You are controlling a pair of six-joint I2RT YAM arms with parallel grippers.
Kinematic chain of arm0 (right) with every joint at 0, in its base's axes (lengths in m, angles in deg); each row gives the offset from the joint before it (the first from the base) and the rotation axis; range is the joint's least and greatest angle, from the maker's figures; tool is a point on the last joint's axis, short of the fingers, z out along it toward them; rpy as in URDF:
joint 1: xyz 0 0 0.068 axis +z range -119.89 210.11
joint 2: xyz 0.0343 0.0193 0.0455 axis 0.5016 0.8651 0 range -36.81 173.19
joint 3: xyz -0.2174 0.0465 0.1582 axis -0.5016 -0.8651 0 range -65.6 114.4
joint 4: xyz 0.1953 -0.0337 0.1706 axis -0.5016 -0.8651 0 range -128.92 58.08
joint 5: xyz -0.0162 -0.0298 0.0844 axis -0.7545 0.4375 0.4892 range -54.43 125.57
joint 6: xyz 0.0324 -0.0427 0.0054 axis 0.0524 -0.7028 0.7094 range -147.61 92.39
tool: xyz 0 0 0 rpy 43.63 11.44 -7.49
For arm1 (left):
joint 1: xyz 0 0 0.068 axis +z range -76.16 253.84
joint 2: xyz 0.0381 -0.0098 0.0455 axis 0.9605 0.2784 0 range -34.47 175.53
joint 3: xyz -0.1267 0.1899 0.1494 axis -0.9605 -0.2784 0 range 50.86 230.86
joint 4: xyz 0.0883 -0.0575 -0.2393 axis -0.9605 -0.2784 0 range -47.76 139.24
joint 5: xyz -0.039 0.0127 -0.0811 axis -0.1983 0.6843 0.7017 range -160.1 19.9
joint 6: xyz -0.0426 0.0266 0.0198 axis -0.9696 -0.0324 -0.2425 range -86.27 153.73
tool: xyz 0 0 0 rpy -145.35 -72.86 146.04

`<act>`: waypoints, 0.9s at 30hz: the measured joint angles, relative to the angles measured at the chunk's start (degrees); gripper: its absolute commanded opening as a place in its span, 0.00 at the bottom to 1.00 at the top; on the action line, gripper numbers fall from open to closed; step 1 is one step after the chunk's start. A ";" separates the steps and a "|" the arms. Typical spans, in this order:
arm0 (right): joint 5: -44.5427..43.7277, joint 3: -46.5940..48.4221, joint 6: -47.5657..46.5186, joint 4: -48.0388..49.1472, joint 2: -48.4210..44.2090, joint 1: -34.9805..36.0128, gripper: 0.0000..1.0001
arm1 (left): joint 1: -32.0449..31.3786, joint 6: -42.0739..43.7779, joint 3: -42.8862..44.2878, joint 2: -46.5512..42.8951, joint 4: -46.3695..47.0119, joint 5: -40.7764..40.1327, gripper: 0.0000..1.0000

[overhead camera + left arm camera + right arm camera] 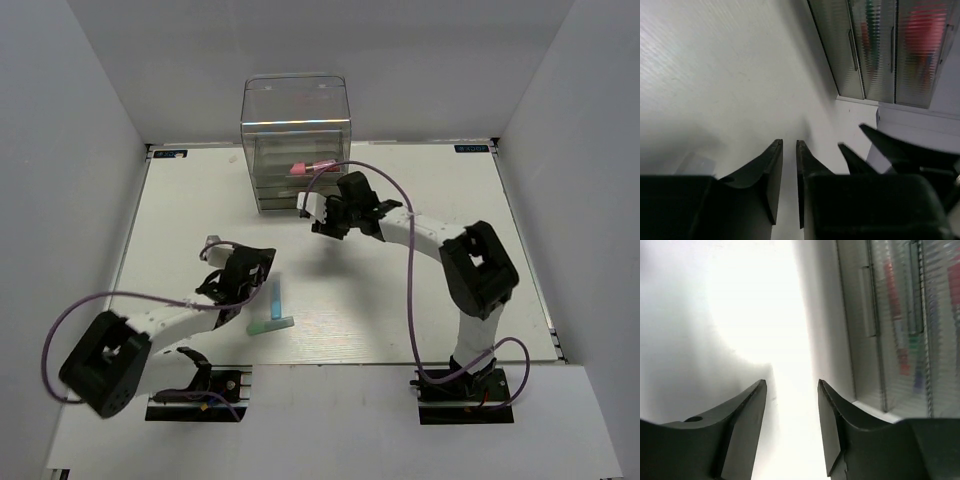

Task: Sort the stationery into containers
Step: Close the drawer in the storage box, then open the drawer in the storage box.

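From the top camera, the drawer box (295, 125) stands at the far middle edge of the white counter (420, 180), and white walls close in three sides. There is open counter to the left and right of the box. A pink marker (313, 167) shows through its clear front. The right arm reaches from its base across to the box, and the right end effector (312, 212) hovers just in front of the drawers. The left arm is folded back at the elbow, with the left end effector (258, 262) well in front of the box and to its left. A light blue pen (275, 298) and a teal-green pen (270, 326) lie just beside it, farther from the box. Small labels sit at the counter's far corners, but they are too small to read.

In the left wrist view, the fingers stand a narrow slit apart over bare counter and grip nothing. The ribbed drawer fronts are up to the right, with red and green blurs behind them.

In the right wrist view, the fingers stand clearly apart and are empty. The drawers are close on the right, with red, green and blue shapes inside.
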 measured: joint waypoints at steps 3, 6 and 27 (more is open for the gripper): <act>2.23 -5.35 2.89 -0.11 -5.75 -0.33 0.49 | 0.44 1.14 1.03 9.55 9.46 0.00 0.27; 4.35 -10.16 5.49 -0.09 -10.12 -0.83 0.43 | 1.20 1.79 4.94 19.91 16.85 1.07 0.39; 8.02 -22.64 12.13 -0.68 -20.28 -4.20 0.40 | 5.66 2.27 25.33 51.32 39.95 3.21 0.49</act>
